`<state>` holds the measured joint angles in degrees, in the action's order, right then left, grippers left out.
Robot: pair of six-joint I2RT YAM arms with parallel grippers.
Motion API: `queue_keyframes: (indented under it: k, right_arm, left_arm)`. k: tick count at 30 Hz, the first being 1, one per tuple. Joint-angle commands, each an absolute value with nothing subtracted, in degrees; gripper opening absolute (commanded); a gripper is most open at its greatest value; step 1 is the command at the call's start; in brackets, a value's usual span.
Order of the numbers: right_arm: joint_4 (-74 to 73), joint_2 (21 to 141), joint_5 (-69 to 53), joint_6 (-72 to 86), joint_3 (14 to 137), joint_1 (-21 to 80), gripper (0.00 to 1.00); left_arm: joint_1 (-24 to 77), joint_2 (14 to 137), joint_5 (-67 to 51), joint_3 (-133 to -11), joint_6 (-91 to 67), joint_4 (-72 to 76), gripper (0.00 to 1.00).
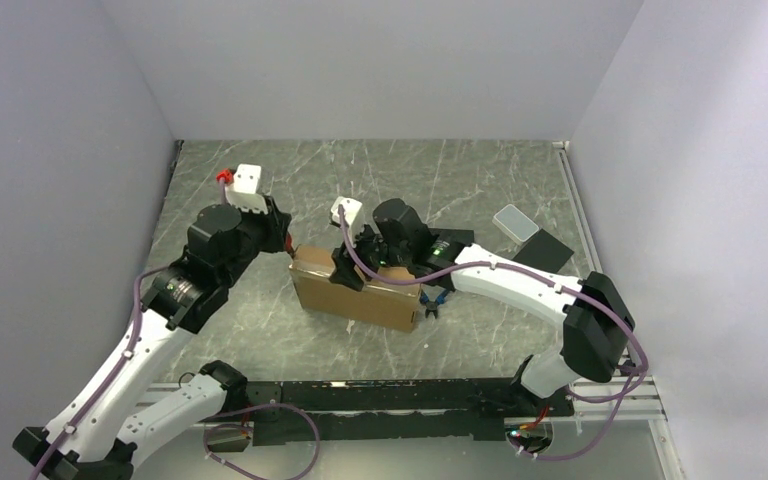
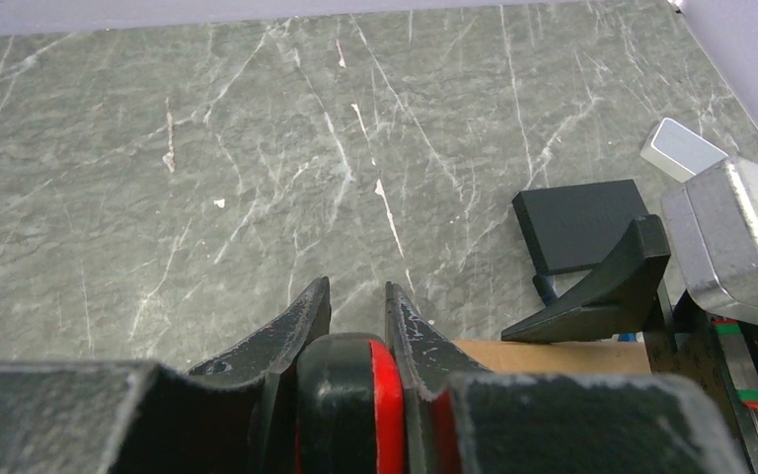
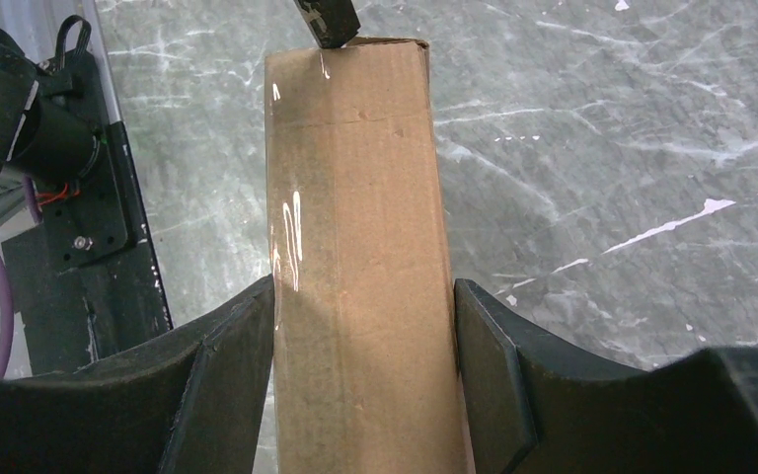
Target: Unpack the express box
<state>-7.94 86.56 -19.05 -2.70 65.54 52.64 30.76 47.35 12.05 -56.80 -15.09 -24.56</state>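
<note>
The express box point(image 1: 358, 288) stands on edge mid-table point(image 1: 460, 170), clamped across its thickness by the right end effector point(image 3: 363, 326). The left end effector point(image 2: 357, 311) holds a cutter at the box's left end. If the right one slips, I think the box could topple.

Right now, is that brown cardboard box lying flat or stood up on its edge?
On its edge. The express box stands on a narrow side, its broad face upright, with the right tool closed across its thin width.

A robotics lab test cell: plain pale walls point(image 1: 360, 60) enclose a grey marbled tabletop point(image 1: 460, 170), with an arm mounting rail point(image 1: 380, 400) bolted along its near edge
</note>
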Motion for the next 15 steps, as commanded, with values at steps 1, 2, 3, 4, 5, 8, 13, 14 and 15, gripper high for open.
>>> queue_keyframes:
  k: [1,2,3,4,5,8,13,14,15]
  right_arm:
    - [-7.65,87.30,-13.89,1.99,63.24,54.16,0.60]
    - [-7.45,87.36,-13.36,2.01,63.20,54.41,0.61]
    - [-7.28,87.41,-12.54,2.07,63.26,54.55,0.62]
    - [-7.25,87.48,-11.81,2.28,63.28,54.64,0.62]
    - [-7.10,87.47,-11.14,2.46,63.16,54.66,0.62]
    - [-6.37,87.28,-9.08,2.76,62.40,54.67,0.62]
    - [-5.20,87.65,-8.18,3.64,61.75,54.67,0.61]
    - [-5.08,87.72,-8.09,3.88,61.71,54.67,0.61]
    - [-5.05,87.79,-8.16,4.01,61.71,54.67,0.61]
  left_arm:
    - [30.94,45.61,10.41,-55.34,-18.84,-26.66,0.00]
    - [30.87,45.47,10.07,-54.88,-18.89,-26.17,0.00]
    - [30.93,45.38,9.74,-54.54,-18.99,-25.90,0.00]
    - [30.91,45.28,9.58,-54.23,-18.97,-25.81,0.00]
    - [30.93,45.14,9.59,-54.03,-19.09,-25.95,0.00]
    - [30.89,44.35,9.97,-53.72,-18.75,-27.14,0.00]
    - [30.88,42.51,10.12,-52.90,-18.34,-29.65,0.00]
    - [30.93,41.98,10.20,-52.60,-18.26,-30.04,0.00]
    - [30.91,41.46,10.15,-52.30,-18.26,-30.32,0.00]
